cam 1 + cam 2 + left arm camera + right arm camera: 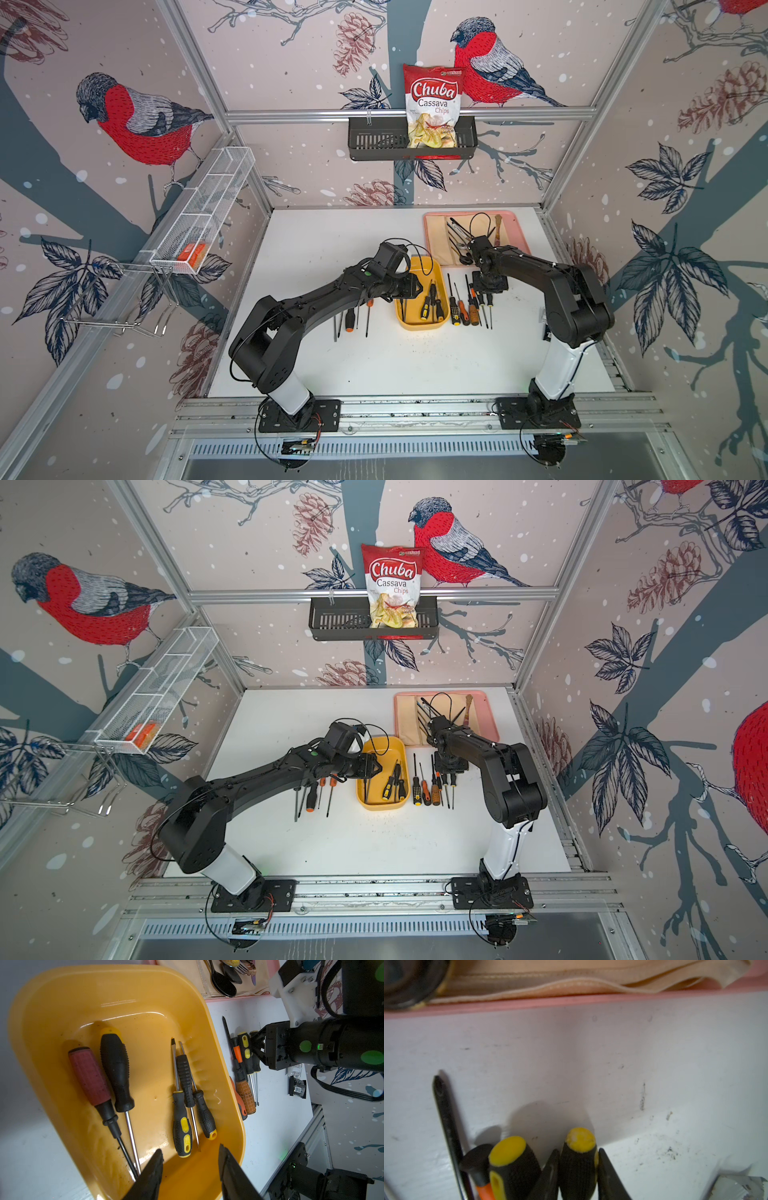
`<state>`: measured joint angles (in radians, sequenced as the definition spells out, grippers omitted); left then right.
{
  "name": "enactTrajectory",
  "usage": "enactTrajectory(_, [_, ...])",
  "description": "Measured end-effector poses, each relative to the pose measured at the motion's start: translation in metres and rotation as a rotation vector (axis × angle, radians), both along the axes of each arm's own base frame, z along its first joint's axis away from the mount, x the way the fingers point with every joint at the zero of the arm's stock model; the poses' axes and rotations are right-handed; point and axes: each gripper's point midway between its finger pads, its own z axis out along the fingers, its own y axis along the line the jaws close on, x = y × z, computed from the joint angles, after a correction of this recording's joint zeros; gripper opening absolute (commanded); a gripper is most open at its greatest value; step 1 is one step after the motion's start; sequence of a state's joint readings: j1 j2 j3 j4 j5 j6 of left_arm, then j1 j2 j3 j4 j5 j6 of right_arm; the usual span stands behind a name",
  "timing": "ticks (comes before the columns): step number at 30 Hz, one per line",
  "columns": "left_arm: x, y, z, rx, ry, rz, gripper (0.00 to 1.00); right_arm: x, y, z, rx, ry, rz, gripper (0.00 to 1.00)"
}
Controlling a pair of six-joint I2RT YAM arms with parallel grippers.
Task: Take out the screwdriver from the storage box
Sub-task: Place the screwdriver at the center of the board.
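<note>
Found five screwdrivers (185, 1084) left in storage box (145, 991), ahead of spread, empty left gripper (190, 1148). Could not confirm right gripper's (578, 1149) hold on yellow-capped screwdriver (579, 1169) between jaws.

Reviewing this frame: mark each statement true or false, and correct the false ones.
1. The storage box holds five screwdrivers. True.
2. The left pincer is gripping a screwdriver. False: the left pincer is open and empty, over the storage box.
3. A chips bag stands in the black basket on the back wall. True.
4. The pink tray is full of screwdrivers. False: the pink tray holds cutlery on a cloth.
5. The right pincer straddles a yellow-capped screwdriver outside the storage box. True.
</note>
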<state>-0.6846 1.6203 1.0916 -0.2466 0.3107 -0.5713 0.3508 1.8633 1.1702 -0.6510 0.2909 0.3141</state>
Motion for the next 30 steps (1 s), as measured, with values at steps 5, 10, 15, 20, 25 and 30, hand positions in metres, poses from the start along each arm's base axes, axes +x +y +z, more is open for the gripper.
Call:
enactTrajectory(5, [-0.001, 0.001, -0.002, 0.004, 0.004, 0.000, 0.46, 0.000, 0.002, 0.002, 0.014, -0.007, 0.002, 0.38])
enactTrajectory(10, [-0.001, 0.001, -0.002, 0.005, 0.003, 0.003, 0.46, 0.002, 0.003, 0.014, 0.028, -0.038, -0.001, 0.39])
enactTrajectory(15, [0.005, 0.005, -0.001, 0.022, 0.001, 0.044, 0.46, 0.005, 0.007, 0.044, 0.071, -0.105, 0.000, 0.39])
enactTrajectory(20, [0.014, 0.006, -0.007, 0.057, 0.019, 0.094, 0.46, 0.004, 0.020, 0.078, 0.177, -0.184, 0.021, 0.40])
enactTrajectory(25, [0.024, 0.008, -0.009, 0.097, 0.024, 0.145, 0.47, -0.010, 0.050, 0.091, 0.385, -0.199, 0.082, 0.40])
enactTrajectory(30, [0.035, 0.011, -0.013, 0.153, 0.029, 0.187, 0.48, -0.023, 0.083, 0.107, 0.598, -0.221, 0.165, 0.41])
